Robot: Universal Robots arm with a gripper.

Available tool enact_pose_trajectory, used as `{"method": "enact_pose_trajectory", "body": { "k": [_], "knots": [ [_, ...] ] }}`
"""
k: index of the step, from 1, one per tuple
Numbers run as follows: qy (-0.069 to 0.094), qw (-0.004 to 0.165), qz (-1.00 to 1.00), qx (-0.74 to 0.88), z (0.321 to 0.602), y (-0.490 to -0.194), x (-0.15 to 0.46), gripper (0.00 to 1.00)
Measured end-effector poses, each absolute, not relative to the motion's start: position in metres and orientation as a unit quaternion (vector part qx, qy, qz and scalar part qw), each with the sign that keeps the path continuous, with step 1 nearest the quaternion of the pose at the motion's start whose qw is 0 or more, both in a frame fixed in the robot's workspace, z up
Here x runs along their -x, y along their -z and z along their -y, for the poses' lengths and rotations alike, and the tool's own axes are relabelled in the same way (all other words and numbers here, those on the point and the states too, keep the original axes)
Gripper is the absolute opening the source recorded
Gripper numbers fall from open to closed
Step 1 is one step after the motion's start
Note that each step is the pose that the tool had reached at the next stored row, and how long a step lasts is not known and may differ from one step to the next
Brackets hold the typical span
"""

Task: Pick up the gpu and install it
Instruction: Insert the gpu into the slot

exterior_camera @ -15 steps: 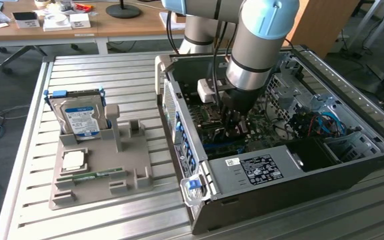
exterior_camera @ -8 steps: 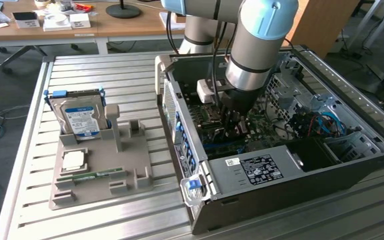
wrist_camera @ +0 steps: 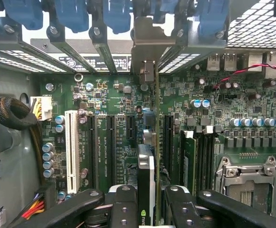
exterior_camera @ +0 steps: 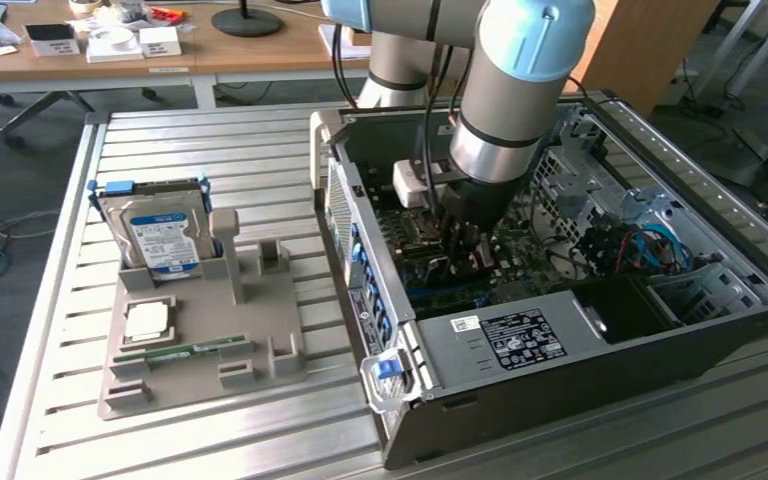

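Wrist view: black two-finger gripper (wrist_camera: 149, 209) clamped on the thin GPU card (wrist_camera: 149, 156), held edge-on, its silver metal end bracket (wrist_camera: 144, 45) up against the rear slot openings, card just above the green motherboard (wrist_camera: 114, 137) beside the black expansion slots. Exterior view: grey-and-blue arm (exterior_camera: 504, 100) reaches down into the open black PC case (exterior_camera: 518, 340); silver hard drive (exterior_camera: 164, 235) stands in the grey tray (exterior_camera: 211, 385) on the slatted table.

Green motherboard (wrist_camera: 123, 123), white slot (wrist_camera: 71, 152), blue-white labelled hard drive (exterior_camera: 164, 235).
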State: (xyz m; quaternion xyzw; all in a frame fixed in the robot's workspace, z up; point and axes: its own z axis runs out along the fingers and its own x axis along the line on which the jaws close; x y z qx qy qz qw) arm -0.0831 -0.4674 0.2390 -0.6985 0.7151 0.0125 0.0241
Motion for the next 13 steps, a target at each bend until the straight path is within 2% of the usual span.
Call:
{"method": "enact_pose_trajectory", "body": {
  "k": [13],
  "knots": [
    [-0.012, 0.024, -0.715, 0.699, 0.4674, -0.2367, 0.0835, 0.27]
  ]
}}
